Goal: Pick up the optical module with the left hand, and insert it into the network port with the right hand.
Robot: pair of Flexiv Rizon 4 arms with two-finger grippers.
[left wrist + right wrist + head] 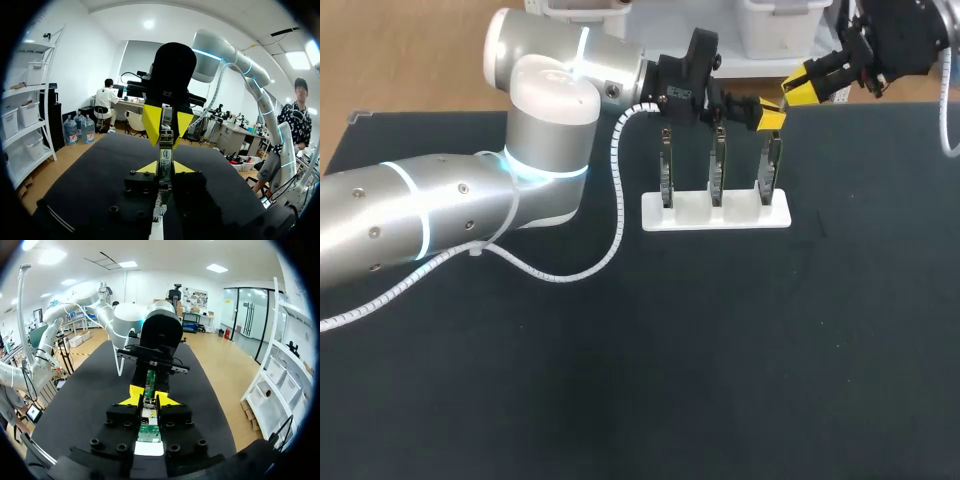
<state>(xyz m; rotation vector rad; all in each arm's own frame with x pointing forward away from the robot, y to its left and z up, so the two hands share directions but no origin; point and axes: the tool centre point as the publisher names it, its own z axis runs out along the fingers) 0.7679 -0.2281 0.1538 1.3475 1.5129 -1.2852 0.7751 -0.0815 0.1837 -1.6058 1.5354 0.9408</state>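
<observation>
from the head view the optical module (164, 156) is hard to make out: it sits in the small gap where the two yellow-tipped pincers meet, and little of it can be picked out against the dark fingers there. the right arm (900, 40) is cut off at the far right corner, so only its wrist and pincer show. the left wrist view shows the left pincer (165, 168) clenched on the module's near end, a yellow tip pressed to each side. the right pincer (165, 137) faces it head-on, with its two tips on the module's far end. the right wrist view gives the same meeting from the other side: the module's green board lies between the right pincer's own tips, gripped from both sides, with the left arm's black wrist just beyond. the module is thus in the air above the bench (720, 360), held by both pincers at once. it is over or just beyond the right end of a white rack (715, 214); the head view does not settle which. only the head view shows that rack, with three other modules (718, 165) standing upright in a row in it. the left arm (440, 215) comes in from the left, bends at its elbow and lies level toward the right, its wrist over the rack. the right arm points in leftward and slightly down from the far right corner.
</observation>
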